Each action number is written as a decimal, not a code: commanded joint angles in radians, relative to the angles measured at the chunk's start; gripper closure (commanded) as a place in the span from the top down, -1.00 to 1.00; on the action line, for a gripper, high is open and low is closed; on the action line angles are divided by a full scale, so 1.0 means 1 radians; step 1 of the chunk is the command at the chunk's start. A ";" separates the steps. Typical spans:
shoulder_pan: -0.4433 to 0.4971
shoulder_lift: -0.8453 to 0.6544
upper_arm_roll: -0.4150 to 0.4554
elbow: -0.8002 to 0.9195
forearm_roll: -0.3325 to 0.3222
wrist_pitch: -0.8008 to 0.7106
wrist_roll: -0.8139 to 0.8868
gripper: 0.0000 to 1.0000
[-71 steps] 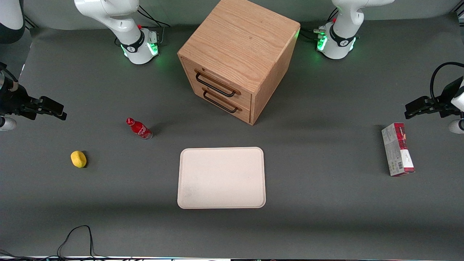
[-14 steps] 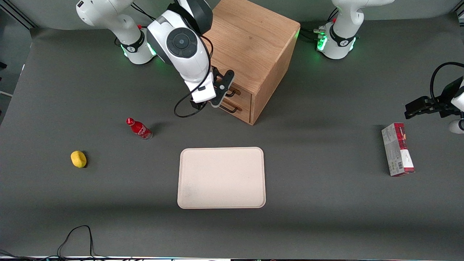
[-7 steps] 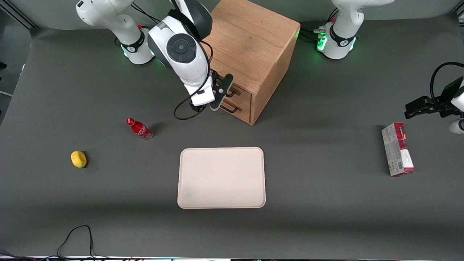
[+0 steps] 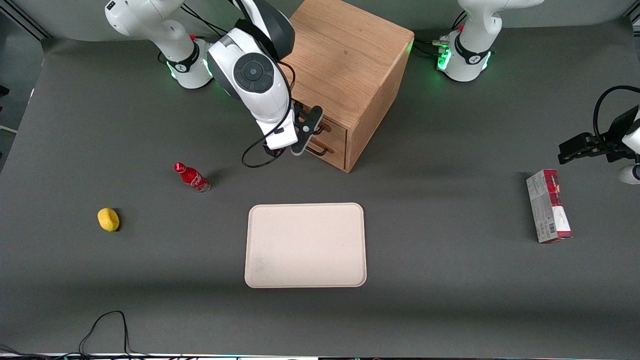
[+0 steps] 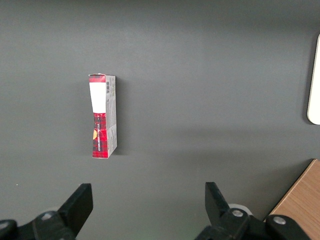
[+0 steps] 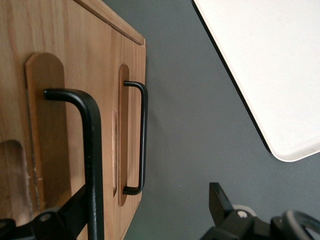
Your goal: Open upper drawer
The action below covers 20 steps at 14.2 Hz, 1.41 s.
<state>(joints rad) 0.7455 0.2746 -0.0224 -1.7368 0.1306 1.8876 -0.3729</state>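
Upper drawer (image 4: 334, 131) is shut, sitting in the wooden cabinet (image 4: 345, 55) above the lower drawer (image 6: 131, 145) — so the pull hasn't started. The gripper (image 4: 300, 134) is spread wide right at the black bar handle (image 6: 91, 150), one finger tucked under it, nothing clamped. Tray (image 4: 305, 245), red bottle (image 4: 191, 177) and lemon (image 4: 108, 219) sit nearer the camera on the worktop — none blocking.
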 commanded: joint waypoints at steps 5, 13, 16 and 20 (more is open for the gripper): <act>-0.005 0.017 -0.043 0.010 0.011 0.027 -0.034 1.00; -0.058 0.029 -0.047 0.025 -0.009 0.027 -0.055 1.00; -0.083 0.044 -0.048 0.049 -0.009 0.025 -0.055 1.00; -0.101 0.066 -0.050 0.094 -0.009 0.018 -0.088 1.00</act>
<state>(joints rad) 0.6500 0.3026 -0.0707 -1.7029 0.1271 1.9146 -0.4152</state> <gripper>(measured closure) 0.000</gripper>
